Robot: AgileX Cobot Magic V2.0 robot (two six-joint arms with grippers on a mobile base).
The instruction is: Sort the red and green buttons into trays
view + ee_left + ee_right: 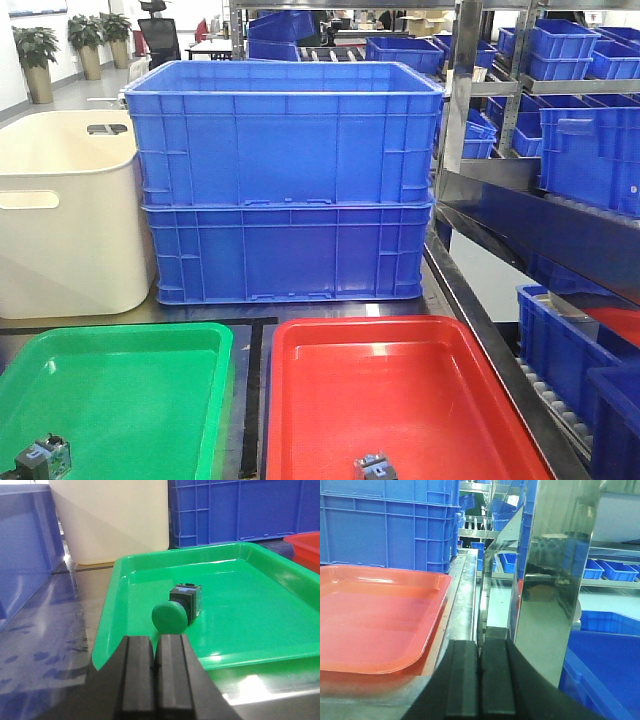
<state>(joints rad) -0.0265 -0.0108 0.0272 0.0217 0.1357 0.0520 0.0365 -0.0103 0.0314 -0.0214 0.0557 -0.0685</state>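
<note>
Front view: shallow glossy bright green plastic tray [120,395] on the left, matching bright red tray [400,400] on the right, side by side on the dark counter [252,375], with stacked deep blue crates [285,180] and a cream tub with handle slots [60,210] behind. One tiny grey-and-black button unit [40,460] sitting in the near left corner of the green tray, another small button [372,467] at the near edge of the red tray; cap colours impossible to tell from here, and neither arm visible. Left wrist view: finally a proper look, the button in the green tray lying on its side with a round green cap [169,618] facing the camera, so looks correctly sorted. Left fingers [154,667] pressed together, holding nothing, just outside the tray's near rim. Right wrist view: right fingers [480,672] also pressed together and empty, past the red tray's right corner beside a shiny metal rack post [550,555]; red tray looks bare from this angle, its button out of frame. Probably between picks, no loose buttons in sight on the counter. For the next one: spread fingers before descending, pinch the blocky body rather than the round cap, stay clear of that post.
</note>
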